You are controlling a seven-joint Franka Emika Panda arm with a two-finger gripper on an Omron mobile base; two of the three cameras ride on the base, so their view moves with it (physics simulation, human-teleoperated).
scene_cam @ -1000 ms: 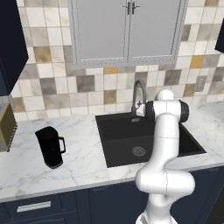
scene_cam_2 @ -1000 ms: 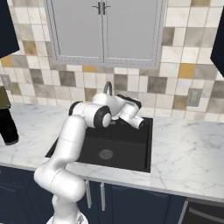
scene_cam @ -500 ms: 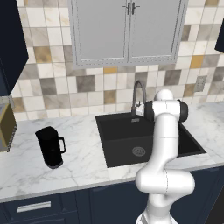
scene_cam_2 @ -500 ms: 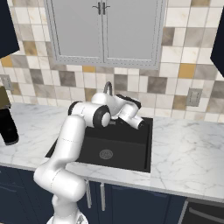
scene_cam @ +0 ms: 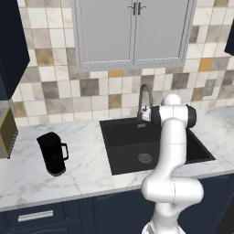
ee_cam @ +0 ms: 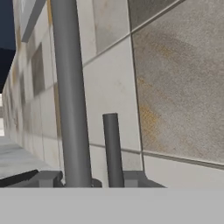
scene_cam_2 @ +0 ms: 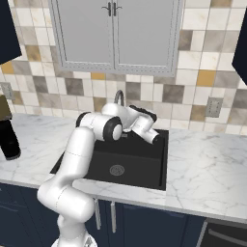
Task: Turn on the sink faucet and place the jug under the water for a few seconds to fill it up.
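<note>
Gripper (scene_cam: pixel 145 114) at the base of the sink faucet (scene_cam: pixel 145 94), at the back edge of the sink (scene_cam: pixel 122 155); jaw state cannot be told. In the hand view, the faucet's stem rises close ahead, a shorter post, perhaps its lever (ee_cam: pixel 112 148), beside it. The jug (scene_cam: pixel 53 154) stands upright on the counter (scene_cam: pixel 87 171), well left of the sink.

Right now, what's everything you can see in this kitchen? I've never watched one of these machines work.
sink faucet: one, grey metal, behind the basin; no stream showing.
sink: one, black, set in the marble.
jug: one, black, on the counter left of the sink.
counter: one, white marble.
wall cabinets: three, one grey, with two doors, above the faucet, and two dark blue.
outlets: two, on the tiles.
arm: one, white, reaching to the faucet's base.
</note>
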